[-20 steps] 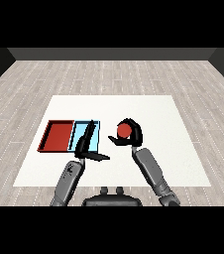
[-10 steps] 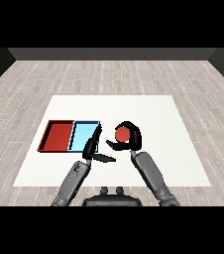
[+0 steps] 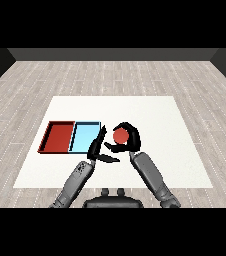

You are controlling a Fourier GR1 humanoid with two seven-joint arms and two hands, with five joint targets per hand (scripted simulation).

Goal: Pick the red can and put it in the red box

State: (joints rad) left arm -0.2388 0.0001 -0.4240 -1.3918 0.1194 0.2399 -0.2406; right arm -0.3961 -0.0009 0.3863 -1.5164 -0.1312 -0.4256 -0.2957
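Fingers of the right hand [image 3: 127, 141] curl round the red can [image 3: 119, 135] and hold it just above the white table [image 3: 160, 120], near the middle. Straight across at nine o'clock from the can lies the light blue tray [image 3: 85, 136], and the red tray [image 3: 59, 137] touches its far side. The left hand [image 3: 97, 150] is at seven o'clock from the can, very close, with its fingers straight and apart.
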